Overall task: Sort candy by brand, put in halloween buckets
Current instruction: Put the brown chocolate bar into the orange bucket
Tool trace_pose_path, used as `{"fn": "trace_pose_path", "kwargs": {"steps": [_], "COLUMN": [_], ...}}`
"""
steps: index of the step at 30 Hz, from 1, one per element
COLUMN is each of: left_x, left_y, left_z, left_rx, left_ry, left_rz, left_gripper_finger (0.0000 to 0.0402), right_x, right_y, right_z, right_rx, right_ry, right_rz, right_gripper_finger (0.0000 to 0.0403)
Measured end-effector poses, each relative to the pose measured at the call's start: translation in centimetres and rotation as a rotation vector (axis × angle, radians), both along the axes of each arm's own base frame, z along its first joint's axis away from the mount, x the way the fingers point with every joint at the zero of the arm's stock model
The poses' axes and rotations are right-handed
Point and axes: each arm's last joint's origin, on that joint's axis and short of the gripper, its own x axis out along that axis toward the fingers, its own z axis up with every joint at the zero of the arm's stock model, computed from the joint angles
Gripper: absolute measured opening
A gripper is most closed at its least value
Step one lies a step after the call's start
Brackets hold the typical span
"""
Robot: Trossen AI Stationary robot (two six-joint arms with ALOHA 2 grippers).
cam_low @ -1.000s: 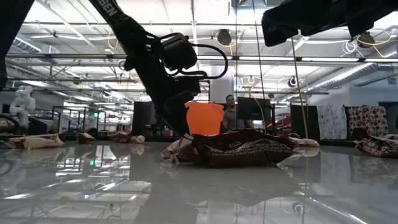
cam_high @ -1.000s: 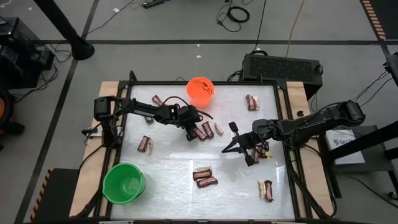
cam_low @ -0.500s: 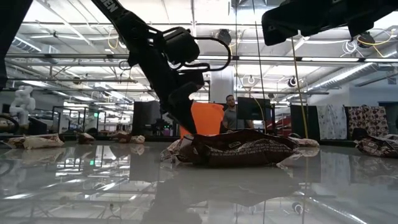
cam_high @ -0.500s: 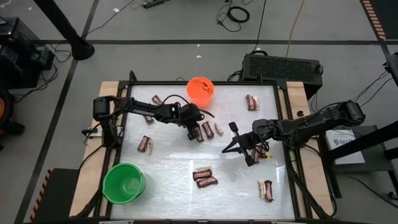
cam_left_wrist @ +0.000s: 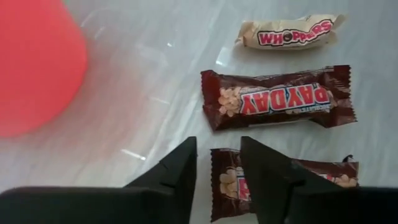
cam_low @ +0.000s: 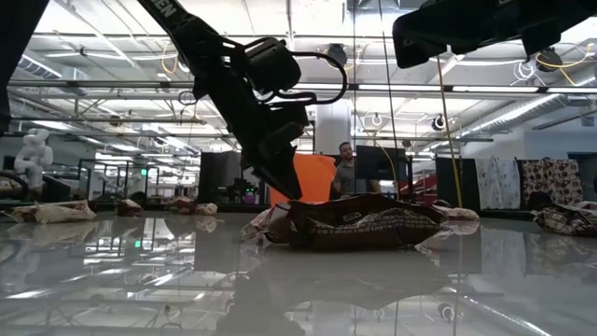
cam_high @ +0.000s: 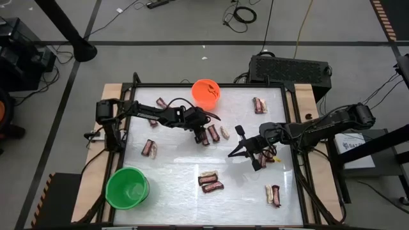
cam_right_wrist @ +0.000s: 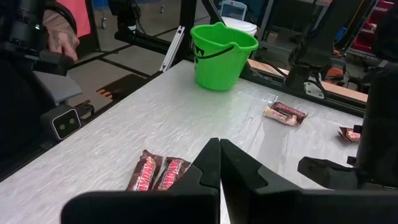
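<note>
High view: the left claw (cam_high: 200,130) has risen slightly over the last second and stands over a cluster of three candy pieces (cam_high: 213,133). The right claw (cam_high: 238,151) waits at mid-surface, unmoved. Buckets: two, the orange at the far edge and the green bucket (cam_high: 128,188) at the near left corner. No candy is visible in either. The loose candy lies in about seven spots on the surface (cam_high: 172,166) (overlap prevents an exact total).

Low view: the left claw (cam_low: 287,189) has risen a little, well behind the brown bar (cam_low: 359,224), so no pick has been secured.

Left wrist view: the left claw (cam_left_wrist: 217,146) is narrow and empty. Below it are two PayDay bars (cam_left_wrist: 280,99) and one Whoppers piece (cam_left_wrist: 291,32).

Right wrist view: the right claw (cam_right_wrist: 219,146) is closed, holding nothing. At least five candy pieces are seen, four of them in two pairs (cam_right_wrist: 155,174).

Judgement: sorting barely begun.
</note>
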Motion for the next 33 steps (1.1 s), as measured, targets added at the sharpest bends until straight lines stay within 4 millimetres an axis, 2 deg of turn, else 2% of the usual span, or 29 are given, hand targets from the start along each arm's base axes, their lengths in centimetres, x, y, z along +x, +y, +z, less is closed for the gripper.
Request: {"fn": "trace_pose_path", "kwargs": {"steps": [7, 14, 25, 29, 33], "left_x": [-0.1, 0.0, 0.1, 0.1, 0.1], "left_y": [0.9, 1.9, 2.0, 1.9, 1.9], "left_z": [-0.4, -2.7, -3.0, -3.0, -3.0], "left_rx": [-0.073, -0.188, -0.250, -0.267, -0.274], "left_ry": [-0.008, 0.024, 0.003, -0.003, -0.002], "left_rz": [0.004, -0.030, -0.085, -0.121, -0.121], "left_gripper_finger": [0.0178, 0.0181, 0.0180, 0.0163, 0.0115], "right_x": [0.0, 0.0, 0.0, 0.0, 0.0], "right_y": [0.0, 0.0, 0.0, 0.0, 0.0], "right_z": [0.0, 0.0, 0.0, 0.0, 0.0], "right_rx": [0.000, -0.006, -0.007, -0.007, -0.007], "right_ry": [0.000, -0.003, -0.002, -0.002, -0.002], "right_rz": [0.000, 0.002, 0.001, 0.002, 0.002], "right_gripper_finger": [0.0000, 0.0000, 0.0000, 0.0000, 0.0000]}}
